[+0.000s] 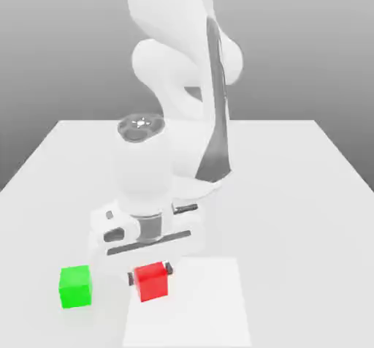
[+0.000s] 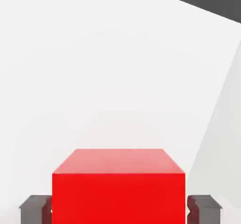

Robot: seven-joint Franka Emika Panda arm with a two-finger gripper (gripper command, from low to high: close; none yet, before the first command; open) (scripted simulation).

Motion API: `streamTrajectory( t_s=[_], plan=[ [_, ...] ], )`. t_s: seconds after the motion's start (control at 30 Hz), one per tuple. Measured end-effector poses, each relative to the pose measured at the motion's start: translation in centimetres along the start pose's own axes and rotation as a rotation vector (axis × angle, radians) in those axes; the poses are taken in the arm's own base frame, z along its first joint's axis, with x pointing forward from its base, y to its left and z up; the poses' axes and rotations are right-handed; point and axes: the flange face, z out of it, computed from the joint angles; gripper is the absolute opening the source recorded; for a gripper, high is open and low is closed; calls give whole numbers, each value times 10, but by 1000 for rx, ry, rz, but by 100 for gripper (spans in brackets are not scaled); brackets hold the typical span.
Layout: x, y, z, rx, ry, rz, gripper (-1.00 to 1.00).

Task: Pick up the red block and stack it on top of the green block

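Note:
The red block [image 1: 150, 283] is a small matte cube near the table's front edge, directly under the hand. My gripper [image 1: 150, 272] reaches straight down over it, and a dark fingertip presses each of two opposite sides. In the hand view the red block [image 2: 117, 190] sits between the two grey fingers [image 2: 34, 209], which touch its side faces, so the gripper [image 2: 117, 209] is shut on it. The green block [image 1: 75, 286], a cube of the same size, rests on the table about one block's width away, toward the exterior view's left.
The white table [image 1: 292, 193] stretches back to the arm's base. A brighter rectangular patch [image 1: 212, 310] lies on the table surface under and to the exterior view's right of the red block. The white arm [image 1: 182, 61] rises behind the hand.

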Motion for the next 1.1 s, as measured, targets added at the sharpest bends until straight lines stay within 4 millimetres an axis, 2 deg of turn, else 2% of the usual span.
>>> streamTrajectory(
  t_s=[0.1,0.33,1.1],
  plan=[
    [0,0,2,0,0,0,-100],
    [1,4,-55,1,-1,-2,-100],
    [52,108,-91,0,-2,-246,-100]
  ],
)
